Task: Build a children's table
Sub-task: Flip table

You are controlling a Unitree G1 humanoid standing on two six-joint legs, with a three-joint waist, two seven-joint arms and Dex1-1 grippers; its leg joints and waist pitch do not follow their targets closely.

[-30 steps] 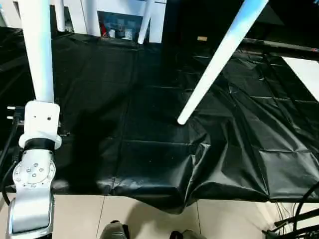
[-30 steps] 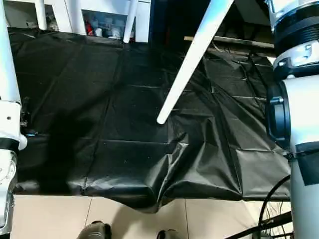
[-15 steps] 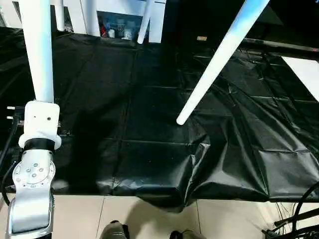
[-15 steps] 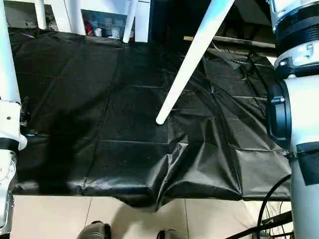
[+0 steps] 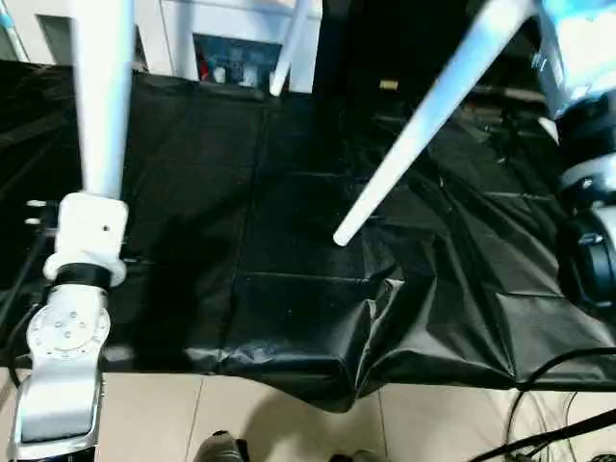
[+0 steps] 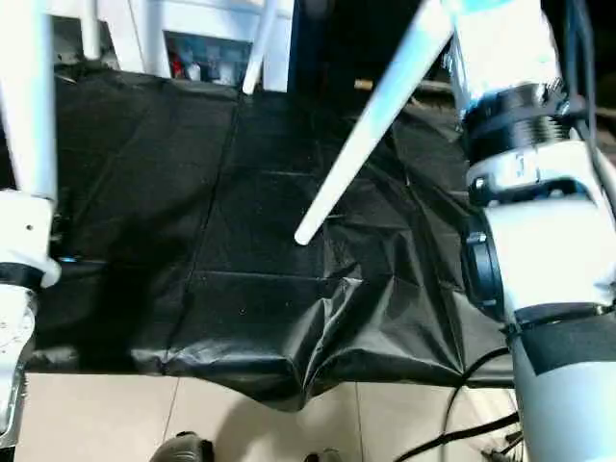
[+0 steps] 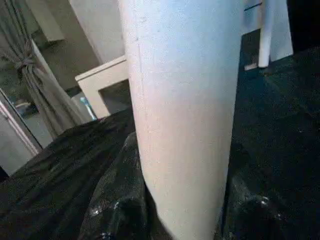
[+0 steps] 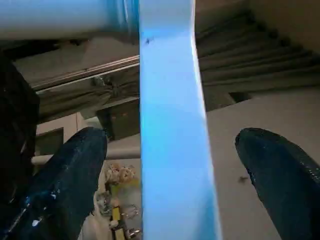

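The children's table hangs lifted over the black sheet, with its white tube legs in the head views. One leg (image 5: 101, 96) runs up from my left wrist. In the left wrist view my left gripper (image 7: 185, 215) is shut on this leg (image 7: 185, 110), a black finger (image 7: 120, 205) on each side. A second leg (image 5: 423, 115) slants down to a free end above the sheet. A third leg (image 5: 294, 48) shows at the back. My right gripper (image 8: 172, 175) is open, fingers (image 8: 65, 185) wide apart, around a flat white edge (image 8: 170, 150) of the table without touching it.
A black sheet (image 5: 241, 221) covers the work area, with a raised crumpled fold (image 5: 375, 308) at its front edge. A white cabinet (image 5: 231, 48) stands behind it. Pale floor tiles (image 5: 289, 423) and cables (image 5: 549, 423) lie in front. My right arm (image 6: 529, 221) stands at the right.
My right arm has come further into the picture from the right. The whole picture has shifted a little. The left arm keeps its hold on the leg.
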